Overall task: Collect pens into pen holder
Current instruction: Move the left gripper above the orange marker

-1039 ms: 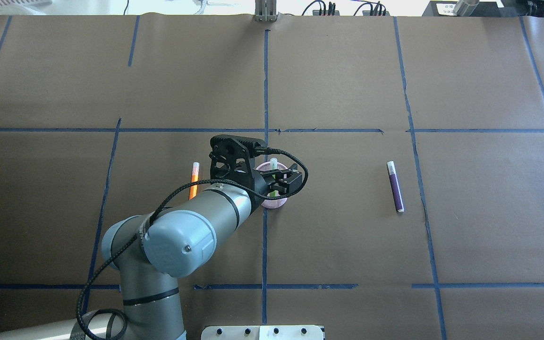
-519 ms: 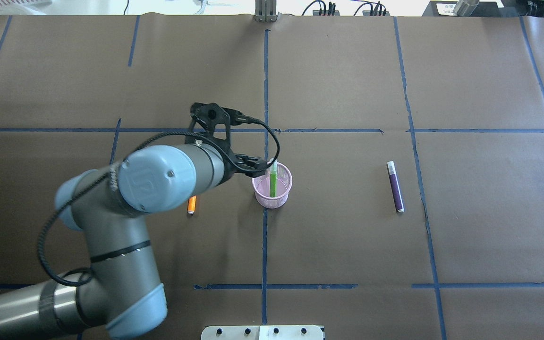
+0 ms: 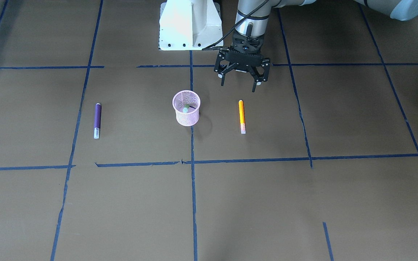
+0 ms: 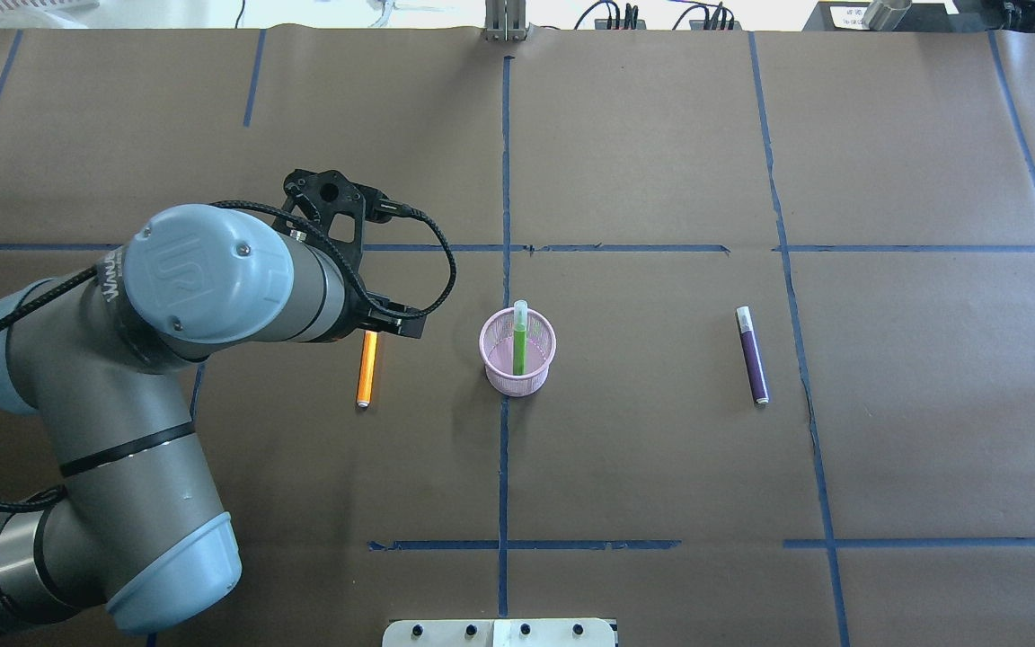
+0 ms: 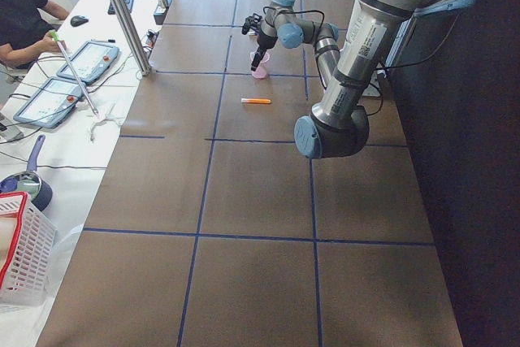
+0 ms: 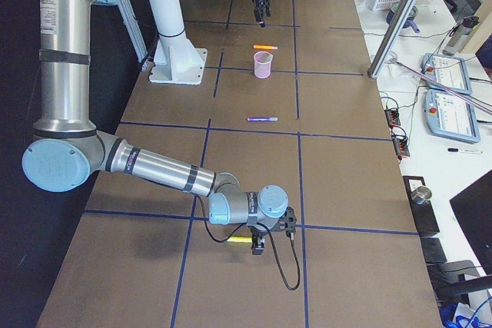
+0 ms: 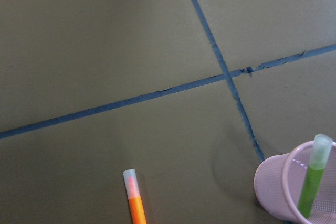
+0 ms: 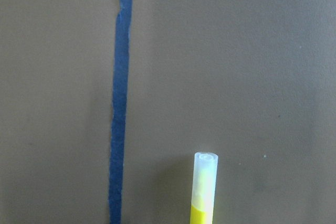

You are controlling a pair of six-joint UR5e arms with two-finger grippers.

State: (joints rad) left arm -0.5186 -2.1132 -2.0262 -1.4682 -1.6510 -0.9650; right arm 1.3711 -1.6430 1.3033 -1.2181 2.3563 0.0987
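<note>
The pink mesh pen holder (image 4: 492, 346) stands upright mid-table, and a green pen (image 4: 517, 346) leans inside it, cap end up. An orange pen (image 4: 367, 368) lies flat to the holder's left. A purple pen (image 4: 752, 355) lies flat to its right. My left gripper (image 3: 238, 85) hangs open and empty above the table, over the robot-side end of the orange pen (image 3: 242, 116). The left wrist view shows the orange pen's cap (image 7: 131, 179) and the holder (image 7: 275, 184). My right gripper (image 6: 258, 246) is low at the table's far right end beside a yellow pen (image 8: 203, 195); I cannot tell its state.
The white robot base (image 3: 190, 25) stands on the near side of the holder. Blue tape lines (image 4: 505, 180) cross the brown table cover. Beyond the far table edge are tablets, a pole and a seated person (image 5: 20, 18). A white basket (image 5: 20, 249) sits at the left end.
My left gripper let go of the green pen, which now stands in the holder. It swung left from above the holder to over the orange pen.
</note>
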